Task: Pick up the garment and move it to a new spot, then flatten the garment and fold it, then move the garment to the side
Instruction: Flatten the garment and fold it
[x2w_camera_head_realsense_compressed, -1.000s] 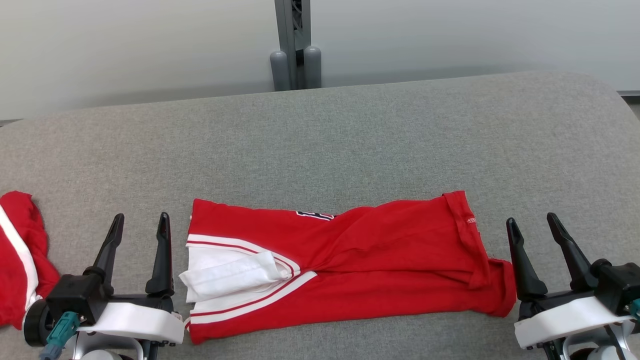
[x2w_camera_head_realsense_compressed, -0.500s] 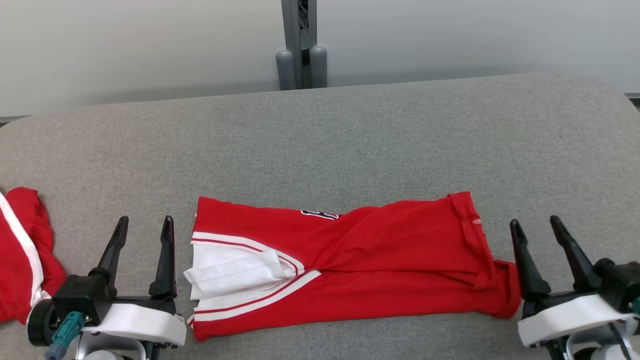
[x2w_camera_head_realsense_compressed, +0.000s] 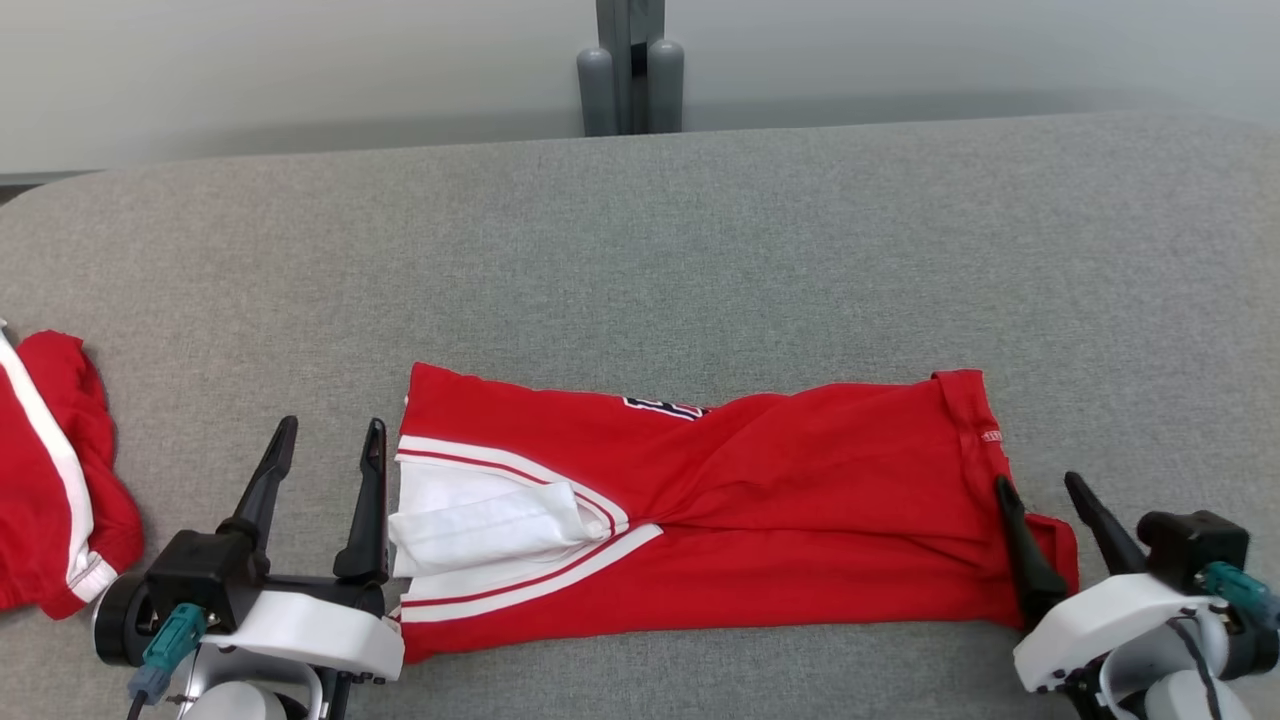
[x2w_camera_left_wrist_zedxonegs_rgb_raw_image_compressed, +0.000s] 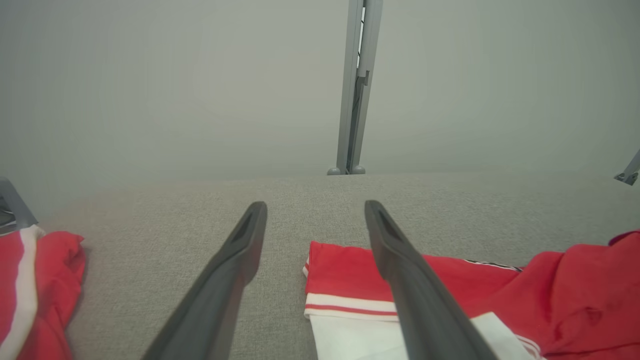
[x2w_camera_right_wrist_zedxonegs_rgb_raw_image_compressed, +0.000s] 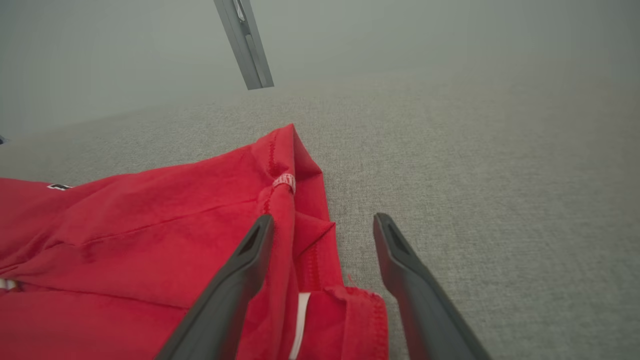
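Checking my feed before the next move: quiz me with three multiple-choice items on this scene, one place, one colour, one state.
1. In the head view the spare garment lies: A far left; B far right; C centre.
2. The middle garment's stripes are: A blue; B white; C yellow.
3. The right gripper is: A shut on the garment; B open, far from it; C open, astride its edge.
Answers: A, it sits at the left border; B, white bands cross the red; C, its jaws stand apart across the edge.
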